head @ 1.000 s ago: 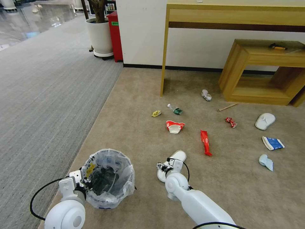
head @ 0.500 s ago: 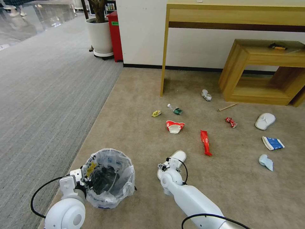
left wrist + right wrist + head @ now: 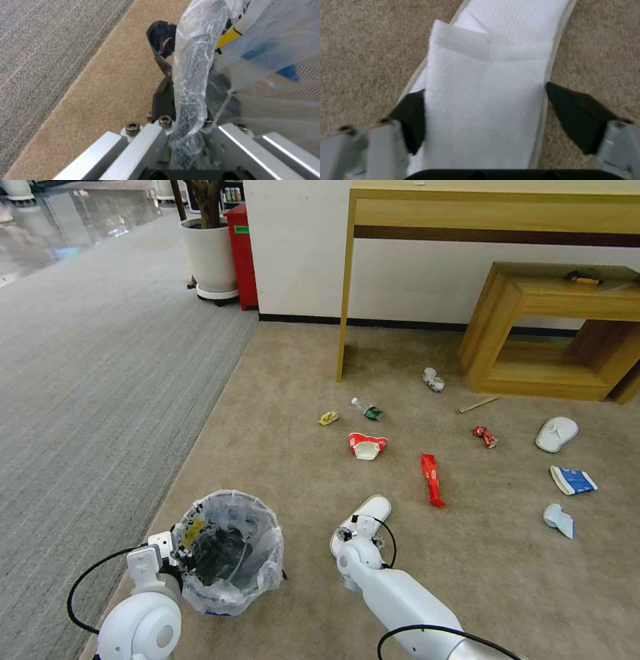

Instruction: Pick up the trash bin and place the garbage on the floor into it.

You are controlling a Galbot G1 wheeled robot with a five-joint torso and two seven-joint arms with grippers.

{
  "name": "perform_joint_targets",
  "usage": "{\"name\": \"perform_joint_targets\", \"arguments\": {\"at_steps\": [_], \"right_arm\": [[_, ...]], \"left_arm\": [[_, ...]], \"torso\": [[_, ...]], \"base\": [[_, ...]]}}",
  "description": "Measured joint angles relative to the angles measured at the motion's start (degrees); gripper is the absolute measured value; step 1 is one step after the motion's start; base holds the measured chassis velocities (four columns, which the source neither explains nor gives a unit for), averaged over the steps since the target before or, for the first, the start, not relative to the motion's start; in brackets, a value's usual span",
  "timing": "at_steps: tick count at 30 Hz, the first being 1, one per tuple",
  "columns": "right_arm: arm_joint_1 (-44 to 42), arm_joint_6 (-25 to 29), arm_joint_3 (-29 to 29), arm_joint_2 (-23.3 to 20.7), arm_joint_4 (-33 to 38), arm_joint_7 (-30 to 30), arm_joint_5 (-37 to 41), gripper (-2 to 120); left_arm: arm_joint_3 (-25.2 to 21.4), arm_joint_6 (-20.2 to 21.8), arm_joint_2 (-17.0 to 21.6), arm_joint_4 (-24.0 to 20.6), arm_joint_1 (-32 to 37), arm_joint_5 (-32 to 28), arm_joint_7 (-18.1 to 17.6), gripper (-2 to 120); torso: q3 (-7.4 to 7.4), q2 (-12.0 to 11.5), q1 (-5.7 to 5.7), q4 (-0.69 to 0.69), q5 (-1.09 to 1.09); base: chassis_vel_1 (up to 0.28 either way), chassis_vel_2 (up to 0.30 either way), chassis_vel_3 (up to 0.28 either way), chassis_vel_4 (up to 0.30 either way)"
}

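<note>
The left gripper (image 3: pixel 186 105) has its jaws clamped on the bag-lined rim of the trash bin (image 3: pixel 230 553), which stands on the beige floor (image 3: pixel 280 460). Just right of the bin, the right gripper (image 3: pixel 483 112) holds its jaws apart astride a white slipper (image 3: pixel 370 510). No writing is legible.

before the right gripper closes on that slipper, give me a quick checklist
1. Right gripper open: ok, a dark finger stands on each side of the slipper.
2. Slipper centred between the fingers: ok, though the finger at its strap side overlaps its edge while the other sits just off the sole.
3. Slipper flat on the floor: ok, nothing lies on it.
4. Left gripper shut on the trash bin rim: ok, bag and rim run between its fingers.
5. Bin upright and open beside the slipper: ok.
6. Fingers low enough to catch the sole: cannot tell.
</note>
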Motion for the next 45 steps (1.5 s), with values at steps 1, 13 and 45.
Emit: {"name": "perform_joint_targets", "arguments": {"at_steps": [1, 13, 45], "right_arm": [[0.0, 0.1, 0.0, 0.0, -0.1, 0.0, -0.1, 76], [-2.5, 0.9, -0.3, -2.2, 2.9, -0.1, -1.6, 28], [-15.0, 20.9, 7.5, -31.7, 26.9, -19.9, -23.5, 0]], "left_arm": [[0.0, 0.0, 0.0, 0.0, 0.0, 0.0, 0.0, 0], [0.1, -0.2, -0.1, 1.3, -0.9, 0.2, 0.2, 0], [0.5, -1.1, -3.7, 3.7, -2.6, 2.5, 1.5, 0]], "torso": [[0.00, 0.0, 0.00, 0.00, 0.00], [0.00, 0.0, 0.00, 0.00, 0.00], [0.01, 0.0, -0.01, 0.00, 0.01]], "base": [[0.000, 0.000, 0.000, 0.000], [0.000, 0.000, 0.000, 0.000], [0.000, 0.000, 0.000, 0.000]]}}
